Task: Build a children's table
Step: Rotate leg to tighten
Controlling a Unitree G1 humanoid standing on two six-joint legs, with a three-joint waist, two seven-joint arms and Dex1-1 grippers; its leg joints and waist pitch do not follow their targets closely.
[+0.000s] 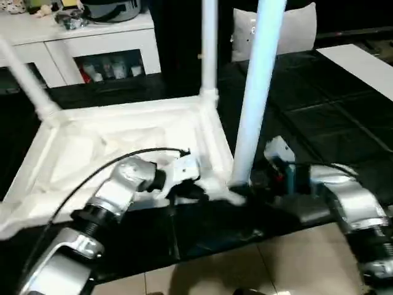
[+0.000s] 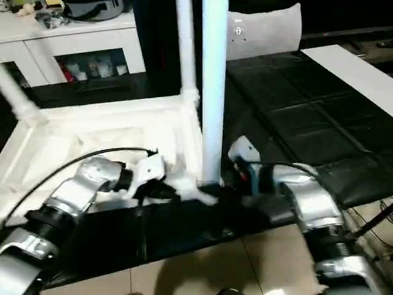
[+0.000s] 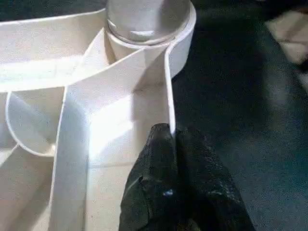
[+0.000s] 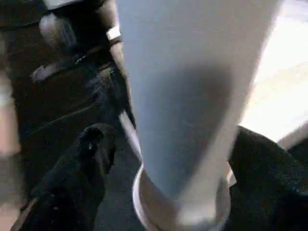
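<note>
The children's table top (image 1: 123, 114) lies upside down on a black mat, ribs facing up. Three white legs stand in its corner sockets: one far left (image 1: 24, 80), one far right (image 1: 209, 49), one near right (image 1: 255, 92). My left gripper (image 3: 171, 132) is shut on the thin rim wall of the top, close to the near right socket (image 3: 144, 33). My right gripper (image 4: 178, 154) is at the foot of the near right leg (image 4: 192, 96), open. One finger (image 4: 91, 159) stands clear of the leg and the other (image 4: 260, 163) is close on the opposite side.
A white cabinet with glass doors (image 1: 104, 55) stands at the back left. A pale chair back stands behind the black mat, and a white board (image 1: 362, 64) lies at the back right on the mat (image 1: 307, 110). Tiled floor (image 1: 245, 270) runs along the front.
</note>
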